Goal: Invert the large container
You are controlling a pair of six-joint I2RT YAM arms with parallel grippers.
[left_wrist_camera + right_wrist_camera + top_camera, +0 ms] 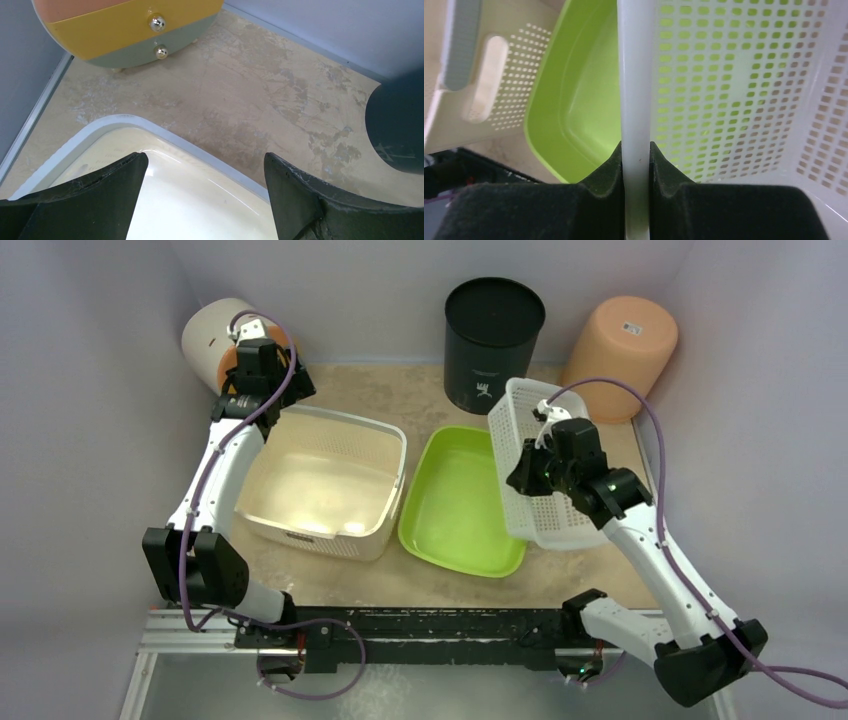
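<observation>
Overhead and wrist views of the bench (pixel 420 390). The large container (pixel 320 485), a cream-beige basket with rounded corners, stands upright and mouth-up on the left half of the bench, its right wall just beside the lime-green tub (pixel 460 505). The left hand (pixel 205 165) hovers over the container's far left corner with its fingers (pixel 100 200) spread wide, on either side of the rim but touching nothing. Beyond that corner stands a rounded drawer unit (pixel 130 25) with two shiny knobs. The right hand (pixel 636 155) pinches the rim of the white perforated basket (pixel 535 475) between its two pads. The basket is held roughly upright, with its open face up. Whether its lower edge rests on the bench cannot be told. The right wrist view also shows a cut-out handle of the large container at upper left. A black cylinder (pixel 492 340) and a peach tub (pixel 620 355) stand at the far edge, well apart from both hands.
</observation>
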